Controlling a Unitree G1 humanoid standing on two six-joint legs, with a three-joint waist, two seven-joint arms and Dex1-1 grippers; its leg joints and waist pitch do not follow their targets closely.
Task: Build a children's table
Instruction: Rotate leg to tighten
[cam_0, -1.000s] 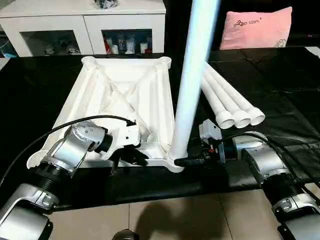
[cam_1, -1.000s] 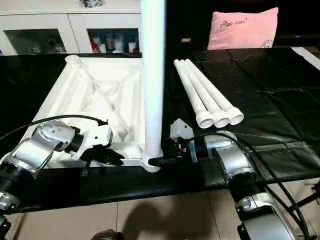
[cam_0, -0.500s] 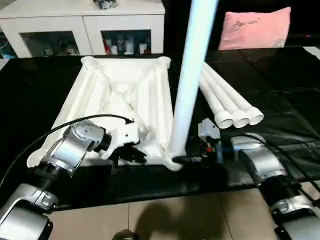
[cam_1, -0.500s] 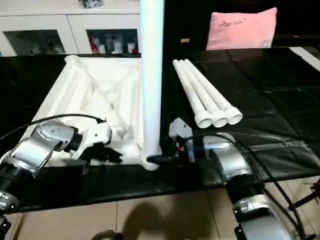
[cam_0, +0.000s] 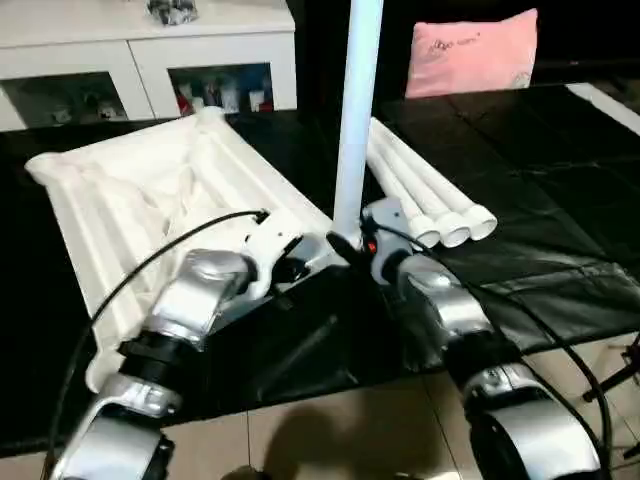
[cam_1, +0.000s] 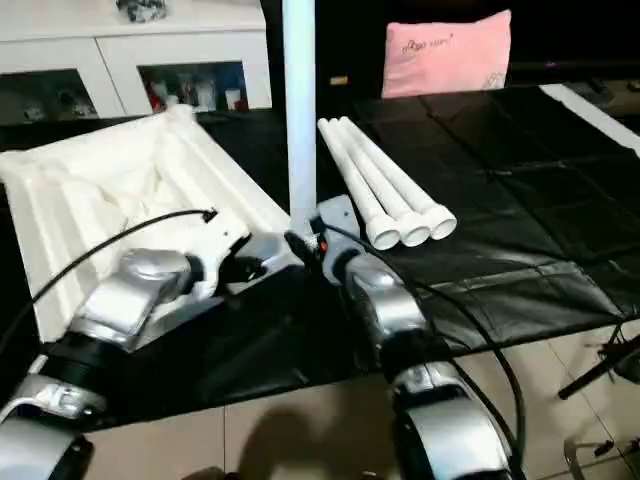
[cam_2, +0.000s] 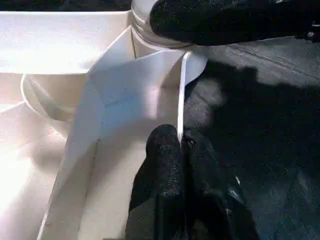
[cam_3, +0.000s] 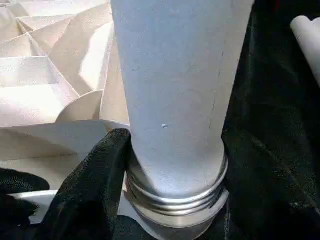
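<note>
The big black table (cam_0: 560, 130) took up most of the scene, with its dark cover wrinkled toward the near edge. On it the white tabletop (cam_0: 120, 200) lay upside down, ribbed underside up, sitting askew so that one corner pointed toward the robot. Behind it stood a white glass-door cabinet (cam_0: 130, 65) with small items on the shelves, too small to make out. A pink cushion (cam_0: 470, 52) leaned at the back and had some dark writing on it, but I couldn't read the words.

One white leg (cam_0: 357, 110) stood upright in the near corner socket of the tabletop, and in the right wrist view you could see its threaded end (cam_3: 175, 192) seated at the socket. Three spare legs (cam_0: 425, 190) lay side by side on the cover just to the right of the upright one, open ends facing the robot.

The right gripper (cam_3: 172, 200) was clamped around the base of the upright leg, a black finger (cam_3: 95, 185) pressed against each side of the tube just above the threads. The left gripper (cam_2: 182, 150) was pinched tight on the thin outer rim of the tabletop right next to that same corner socket, its fingers (cam_2: 165, 170) squeezed together with the rim edge between them.
</note>
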